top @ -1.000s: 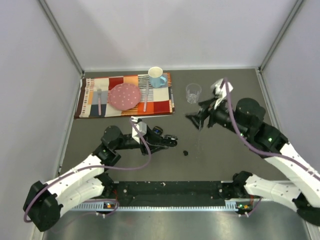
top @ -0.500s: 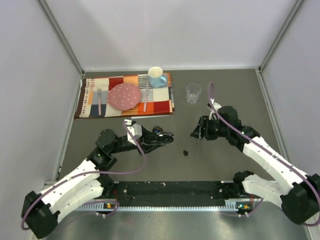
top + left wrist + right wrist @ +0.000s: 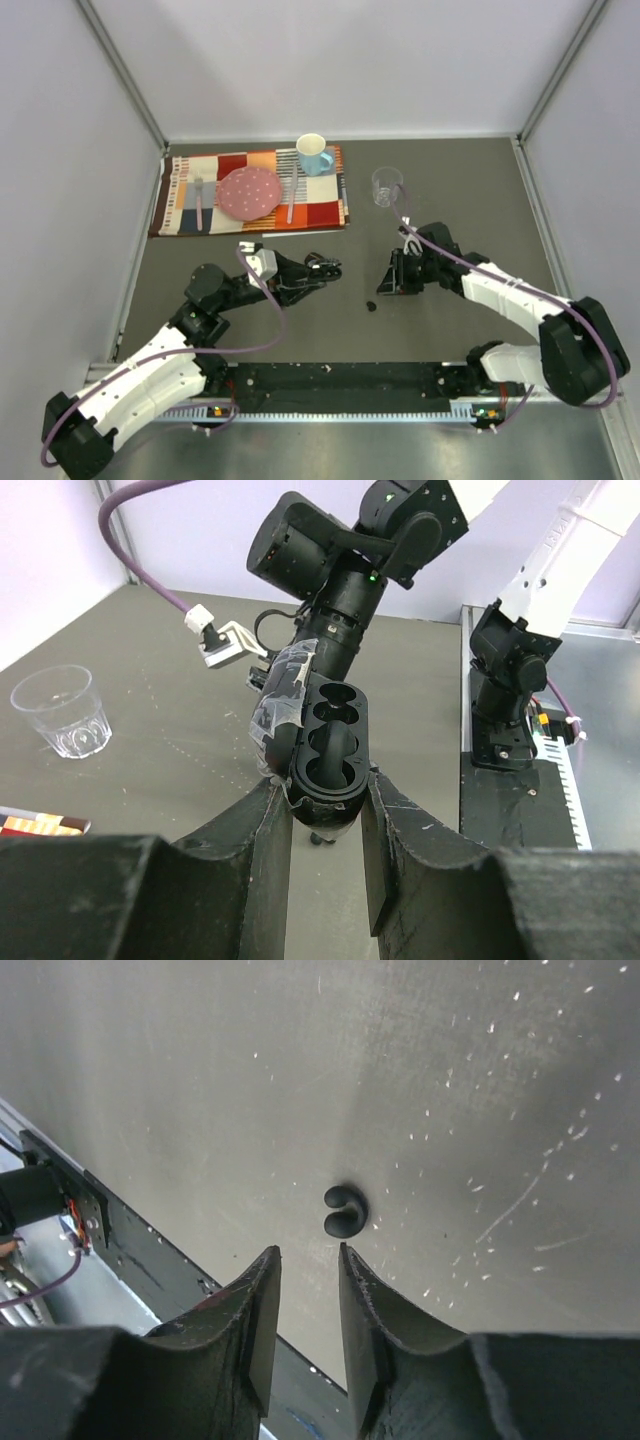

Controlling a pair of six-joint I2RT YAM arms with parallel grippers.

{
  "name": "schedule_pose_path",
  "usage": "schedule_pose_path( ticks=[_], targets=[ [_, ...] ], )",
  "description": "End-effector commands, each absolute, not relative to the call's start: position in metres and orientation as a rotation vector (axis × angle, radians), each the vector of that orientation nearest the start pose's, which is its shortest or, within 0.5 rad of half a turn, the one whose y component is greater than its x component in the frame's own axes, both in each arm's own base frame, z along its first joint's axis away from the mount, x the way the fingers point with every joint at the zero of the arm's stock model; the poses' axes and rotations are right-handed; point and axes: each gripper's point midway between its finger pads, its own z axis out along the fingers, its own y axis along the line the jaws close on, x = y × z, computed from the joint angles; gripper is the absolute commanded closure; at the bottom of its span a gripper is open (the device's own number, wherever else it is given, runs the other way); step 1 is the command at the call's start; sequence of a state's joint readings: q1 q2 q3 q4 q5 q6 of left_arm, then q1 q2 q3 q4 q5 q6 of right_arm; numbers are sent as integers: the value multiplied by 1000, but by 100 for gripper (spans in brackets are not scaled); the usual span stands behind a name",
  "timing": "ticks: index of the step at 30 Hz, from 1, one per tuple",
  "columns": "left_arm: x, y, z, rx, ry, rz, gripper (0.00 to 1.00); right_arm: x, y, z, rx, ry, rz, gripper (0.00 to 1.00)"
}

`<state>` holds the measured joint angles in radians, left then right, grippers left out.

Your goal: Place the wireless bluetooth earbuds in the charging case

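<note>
1. nearest the arm bases, one wireless earbud (image 3: 371,305) lies loose on the dark desk (image 3: 450,330) between the two arms. it is a tiny glossy black bud, and no other bud lies loose.
2. the right claw (image 3: 307,1252) hangs low just beside it, jaws narrow with a slim gap and nothing in them. in the wrist view the bud sits just ahead of the fingertips, not between them.
3. the step in hand looks like picking up this bud. the gap seems barely wider than the bud, so open a touch and slide forward until the bud is centred. then go down until the tips almost meet the desk and close softly. a round, slick thing this small will likely squirt out if pinched off-centre.
4. a little farther, on the left, the left claw (image 3: 325,788) is clamped on the charging case (image 3: 330,735). the case is held off the desk with its taped lid swung open, and one pair of wells looks filled by a bud, the other pair empty.
5. hold the case steady, wells turned toward the right arm, so the bud can drop straight in.
6. farthest off, a clear tumbler (image 3: 386,184) stands well apart from the work.
</note>
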<state>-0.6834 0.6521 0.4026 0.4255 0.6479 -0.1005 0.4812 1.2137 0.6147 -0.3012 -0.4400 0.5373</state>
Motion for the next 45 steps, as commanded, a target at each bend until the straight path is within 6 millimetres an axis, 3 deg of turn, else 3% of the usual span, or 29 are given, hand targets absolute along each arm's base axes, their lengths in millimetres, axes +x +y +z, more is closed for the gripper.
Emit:
schedule_pose_path(
  ticks=[1, 7, 18, 45],
  targets=[
    [148, -259, 272, 936, 1169, -1067, 100, 204, 221, 68, -153, 2590, 1027, 72],
    [149, -258, 270, 928, 1174, -1062, 100, 199, 221, 51, -134, 2635, 1014, 75],
    [149, -260, 268, 933, 1179, -1071, 100, 196, 226, 31, -141, 2695, 968, 71],
    [151, -258, 266, 921, 1193, -1060, 100, 194, 233, 8, -180, 2746, 843, 74]
  ],
)
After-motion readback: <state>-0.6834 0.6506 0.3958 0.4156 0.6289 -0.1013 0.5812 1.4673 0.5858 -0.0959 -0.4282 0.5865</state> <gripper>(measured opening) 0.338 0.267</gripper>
